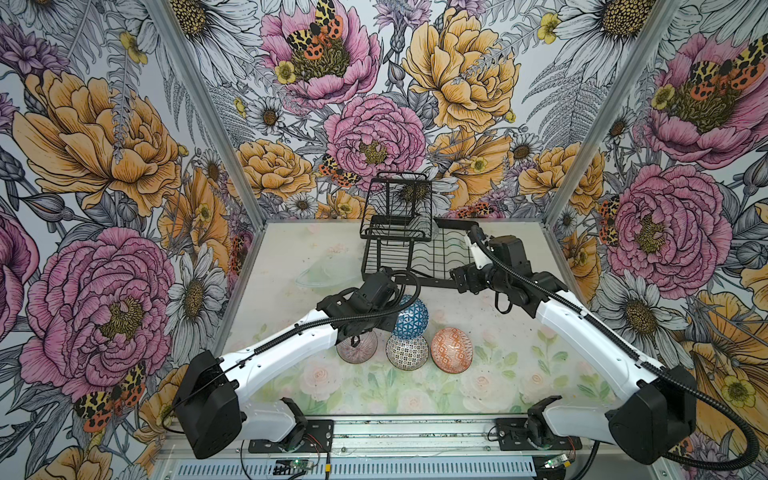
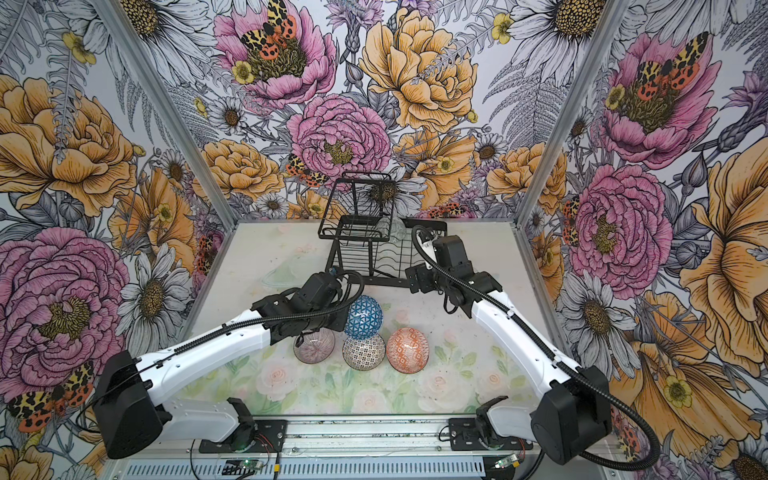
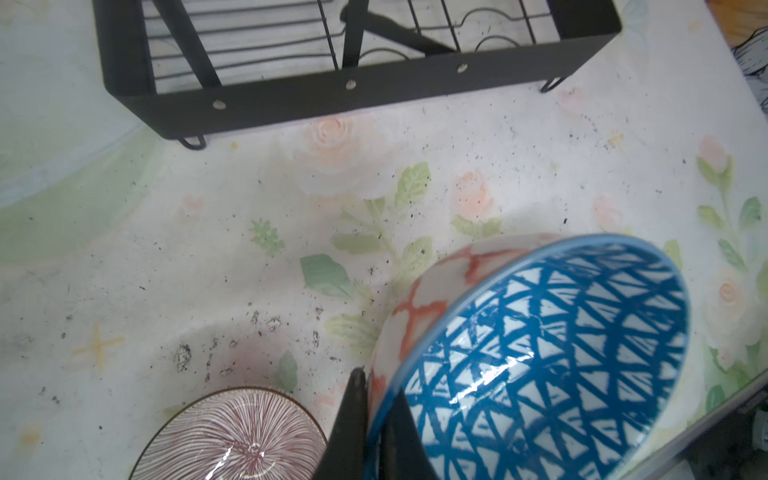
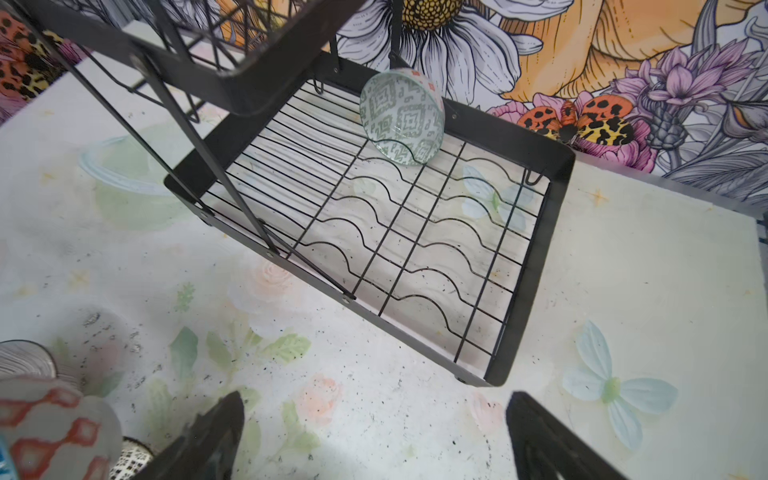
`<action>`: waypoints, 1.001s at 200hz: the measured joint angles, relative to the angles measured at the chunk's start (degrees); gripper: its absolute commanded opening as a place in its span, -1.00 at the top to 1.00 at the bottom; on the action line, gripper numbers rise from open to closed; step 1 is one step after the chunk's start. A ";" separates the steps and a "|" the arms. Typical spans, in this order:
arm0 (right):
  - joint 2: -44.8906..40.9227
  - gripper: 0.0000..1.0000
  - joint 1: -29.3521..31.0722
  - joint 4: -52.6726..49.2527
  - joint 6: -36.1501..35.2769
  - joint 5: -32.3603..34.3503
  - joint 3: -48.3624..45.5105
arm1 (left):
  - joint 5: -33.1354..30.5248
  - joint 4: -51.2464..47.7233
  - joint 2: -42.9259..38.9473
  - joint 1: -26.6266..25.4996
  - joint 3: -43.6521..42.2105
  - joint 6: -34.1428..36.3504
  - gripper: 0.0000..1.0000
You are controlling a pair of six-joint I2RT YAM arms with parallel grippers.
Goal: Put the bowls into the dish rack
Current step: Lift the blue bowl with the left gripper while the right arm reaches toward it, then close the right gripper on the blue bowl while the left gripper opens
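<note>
Blue bowl (image 3: 540,353) hides part of black-and-white patterned bowl.

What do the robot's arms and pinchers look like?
The left arm and right arm have smooth white shells with chunky black joints. A ribbed black hose runs along each. The left gripper and right gripper are black, with pointed tips. Both arms stand on a silver rail.

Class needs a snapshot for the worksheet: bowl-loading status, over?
Left gripper shut on blue lattice bowl, tilted. Right gripper open, empty, near dish rack front. Grey-green bowl racked; other slots free.
</note>
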 measured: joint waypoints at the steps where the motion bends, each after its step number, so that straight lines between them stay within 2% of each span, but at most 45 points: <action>1: -0.22 -0.99 0.00 0.00 0.09 -0.13 0.00 | -0.13 0.15 0.00 0.00 0.11 0.00 1.00; 33: -5.44 -0.99 0.35 0.11 3.54 -5.33 0.02 | -4.44 7.91 0.00 -0.02 1.31 0.11 1.00; 58: -6.43 -0.99 2.29 0.48 5.88 -7.67 0.02 | -7.45 12.63 0.63 -0.02 1.38 -0.02 1.00; 92: -6.05 -0.99 4.87 2.43 9.05 -8.76 0.02 | -10.25 18.01 2.14 -0.07 1.38 -0.04 1.00; 129: -3.91 -0.96 6.34 5.03 12.39 -8.35 0.02 | -10.38 22.88 4.07 -0.42 1.68 -0.02 1.00; 152: -2.08 -0.85 6.69 5.88 14.38 -6.75 0.02 | -10.36 24.94 5.40 -1.09 2.62 0.13 1.00; 184: -0.26 -0.57 6.78 6.64 16.81 -4.46 0.00 | -10.29 27.63 5.51 -1.77 3.37 0.61 1.00; 191: 0.04 -0.44 6.78 6.78 17.27 -4.09 0.00 | -10.29 28.26 5.51 -1.81 3.48 0.68 1.00; 200: 0.46 -0.40 6.78 7.02 17.68 -3.48 0.00 | -10.27 28.89 5.51 -1.97 3.61 0.92 1.00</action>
